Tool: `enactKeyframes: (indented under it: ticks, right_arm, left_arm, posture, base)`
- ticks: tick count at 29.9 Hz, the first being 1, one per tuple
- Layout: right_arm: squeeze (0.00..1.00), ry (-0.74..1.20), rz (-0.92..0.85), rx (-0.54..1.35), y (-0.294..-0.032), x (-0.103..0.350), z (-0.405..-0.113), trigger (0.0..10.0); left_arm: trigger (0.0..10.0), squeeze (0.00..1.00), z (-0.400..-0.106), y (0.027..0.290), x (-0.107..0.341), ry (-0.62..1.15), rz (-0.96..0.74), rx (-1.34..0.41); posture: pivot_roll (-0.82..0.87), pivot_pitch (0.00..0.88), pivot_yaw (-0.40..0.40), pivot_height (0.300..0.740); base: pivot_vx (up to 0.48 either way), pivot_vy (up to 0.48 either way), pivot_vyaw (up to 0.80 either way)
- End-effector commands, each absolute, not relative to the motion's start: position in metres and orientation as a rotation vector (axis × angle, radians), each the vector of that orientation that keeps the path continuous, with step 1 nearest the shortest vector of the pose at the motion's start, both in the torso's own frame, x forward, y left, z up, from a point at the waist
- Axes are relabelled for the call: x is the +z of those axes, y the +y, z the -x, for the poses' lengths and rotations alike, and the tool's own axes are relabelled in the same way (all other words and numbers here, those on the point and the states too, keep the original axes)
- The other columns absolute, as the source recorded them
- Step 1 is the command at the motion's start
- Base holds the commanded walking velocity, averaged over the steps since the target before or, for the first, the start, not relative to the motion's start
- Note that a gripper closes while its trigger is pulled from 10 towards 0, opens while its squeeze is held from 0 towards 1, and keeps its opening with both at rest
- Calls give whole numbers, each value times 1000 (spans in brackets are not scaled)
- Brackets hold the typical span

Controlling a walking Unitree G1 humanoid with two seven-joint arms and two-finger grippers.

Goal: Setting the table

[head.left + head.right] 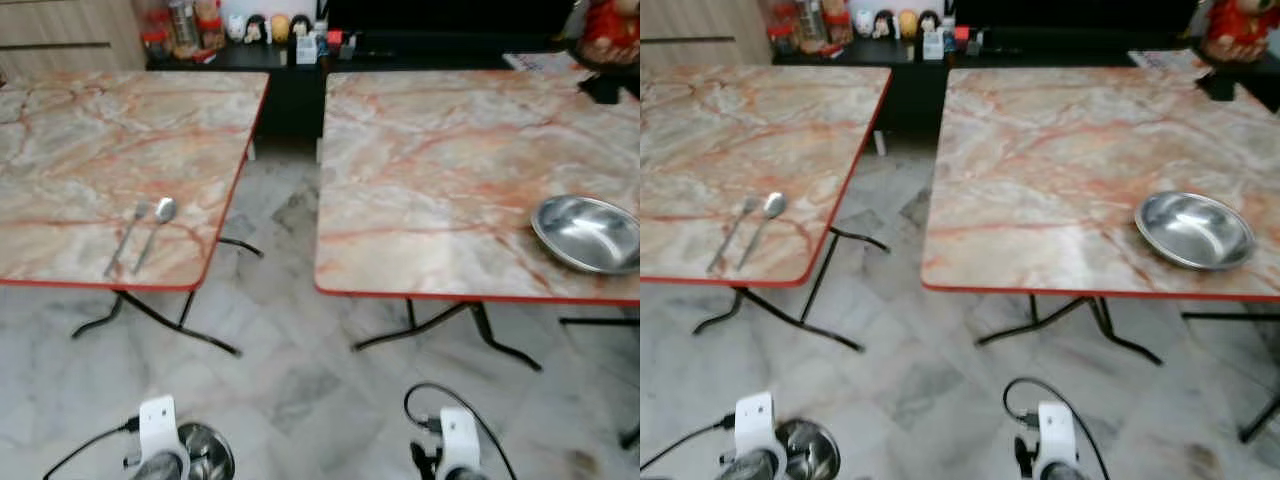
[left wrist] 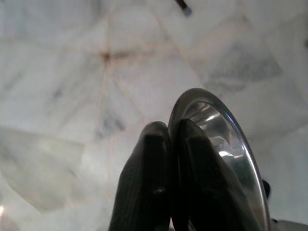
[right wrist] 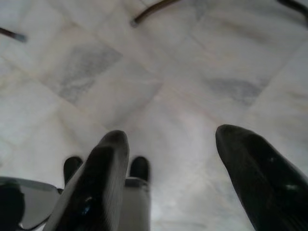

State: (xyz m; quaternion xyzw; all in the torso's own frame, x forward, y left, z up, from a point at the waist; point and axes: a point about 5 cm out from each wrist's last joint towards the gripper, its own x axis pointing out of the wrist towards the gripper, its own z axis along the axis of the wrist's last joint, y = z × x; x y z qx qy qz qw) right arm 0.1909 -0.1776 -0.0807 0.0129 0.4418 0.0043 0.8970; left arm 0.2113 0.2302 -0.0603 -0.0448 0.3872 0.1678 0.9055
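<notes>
Left gripper hangs low over the marble floor, fingers pinched tight on the rim of a steel plate held on edge. Right gripper low beside it, fingers wide apart, nothing held. Second steel plate lies on the right bench, near its front edge. Fork and spoon lie side by side on the left bench.

No legible text, label, brand or number anywhere.
</notes>
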Motion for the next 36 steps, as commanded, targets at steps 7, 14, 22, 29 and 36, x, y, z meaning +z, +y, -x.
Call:
enactKeyframes:
  ticks: [7, 14, 22, 29, 36]
  right_arm:
    - [0, 893, -14, 24, -174, -79, -194, 10000]
    - [0, 890, -47, 3, -175, -79, -195, 10000]
    - [0, 900, -44, 0, -178, -80, -192, 10000]
    - [0, 898, -51, -8, -178, -80, -191, 10000]
    - [0, 894, -55, -12, -178, -80, -192, 10000]
  left_arm:
    - [10000, 0, -206, 233, -63, 820, 63, 340]
    - [10000, 0, -207, 234, -62, 819, 62, 335]
    - [10000, 0, -207, 230, -63, 819, 64, 317]
    - [10000, 0, -205, 229, -64, 828, 60, 306]
    - [10000, 0, -206, 228, -64, 828, 41, 297]
  posture:
    - [33, 65, -14, 740]
    - [21, 77, -10, 740]
    - [21, 88, -16, 740]
    - [18, 93, -17, 740]
    - [17, 101, -16, 740]
  base:
    - [0, -356, 257]
    - [0, -354, 0]
    - [0, -354, 0]
    - [0, -352, 0]
    - [0, -300, 0]
